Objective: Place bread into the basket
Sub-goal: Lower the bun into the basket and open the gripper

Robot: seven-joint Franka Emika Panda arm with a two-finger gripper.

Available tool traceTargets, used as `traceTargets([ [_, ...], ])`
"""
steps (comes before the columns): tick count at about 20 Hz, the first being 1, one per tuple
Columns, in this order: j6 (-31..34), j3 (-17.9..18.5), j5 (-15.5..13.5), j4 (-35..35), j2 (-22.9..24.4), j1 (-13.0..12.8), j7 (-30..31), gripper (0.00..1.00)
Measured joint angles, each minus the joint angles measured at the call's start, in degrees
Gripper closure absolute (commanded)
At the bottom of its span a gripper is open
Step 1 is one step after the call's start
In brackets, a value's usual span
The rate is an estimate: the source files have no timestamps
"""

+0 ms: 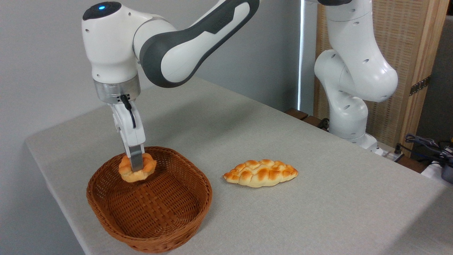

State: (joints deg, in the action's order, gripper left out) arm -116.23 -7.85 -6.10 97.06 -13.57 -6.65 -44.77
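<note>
Over the basket [148,216], back-left part: jaws [136,166] opening around the bread [137,169], bun held clear above the woven floor, inside the rim line; braided loaf [261,173] lies apart on the worktop [283,219]. Step judged: placing phase. Next move calls for spreading the jaws further; release from this height may let it roll.
</note>
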Motion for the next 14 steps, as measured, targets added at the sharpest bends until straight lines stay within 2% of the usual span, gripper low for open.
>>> traceTargets([
  [2,0.00,-0.13,2.35,-0.02,-0.30,-0.01,0.00,0.21],
  [7,0.00,-0.55,5.34,-0.07,-0.83,-0.05,0.00,0.00],
  [14,0.00,-2.15,5.65,-0.14,-1.01,-0.19,0.10,0.00],
])
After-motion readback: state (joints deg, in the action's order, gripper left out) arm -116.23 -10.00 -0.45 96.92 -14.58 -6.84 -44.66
